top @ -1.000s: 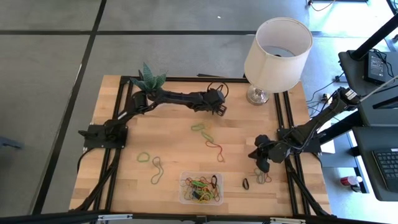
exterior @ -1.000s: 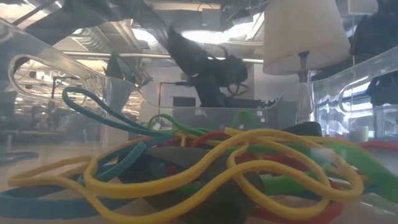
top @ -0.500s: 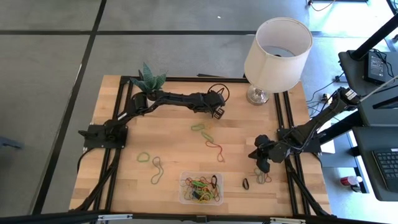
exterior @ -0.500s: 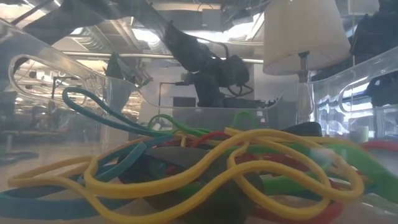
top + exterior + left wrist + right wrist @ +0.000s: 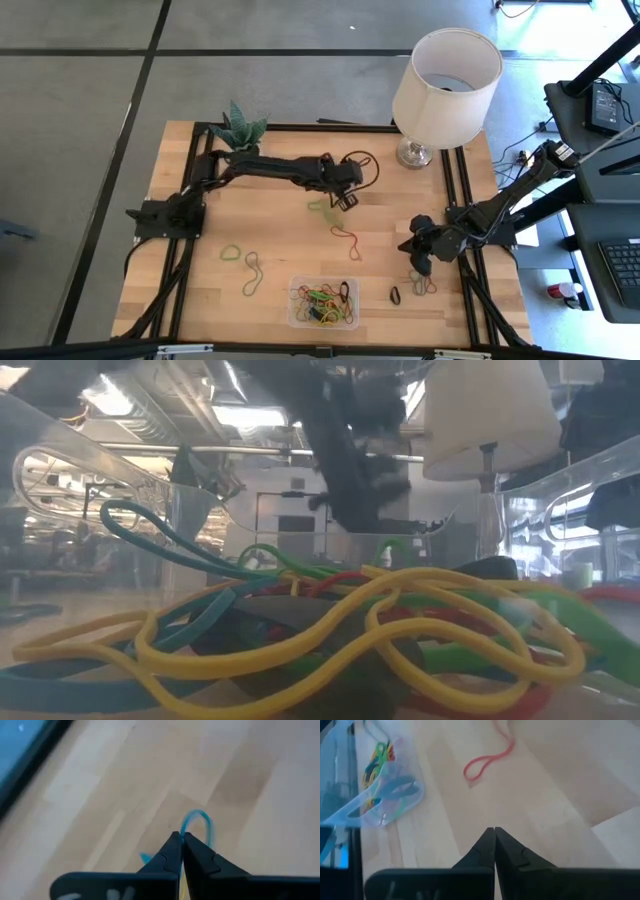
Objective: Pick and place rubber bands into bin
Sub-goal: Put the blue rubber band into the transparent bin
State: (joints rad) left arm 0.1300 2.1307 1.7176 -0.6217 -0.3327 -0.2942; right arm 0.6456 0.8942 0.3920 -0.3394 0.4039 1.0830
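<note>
Rubber bands [image 5: 324,304]: thin floppy loops tangled in clear plastic bin [image 5: 296,318]; others loose on pale wood table [image 5: 280,250]. Left gripper [image 5: 181,839] pinched on a thin blue-looking band [image 5: 196,820] mid-table. Right gripper [image 5: 494,831], fingers together, empty, near table's right side.

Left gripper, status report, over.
Left gripper shut on a rubber band mid-table. Right gripper shut, empty. Bin part-filled. Path clear.

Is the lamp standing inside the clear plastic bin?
No, the lamp stands at the table's far edge, apart from the bin at the near edge.
</note>
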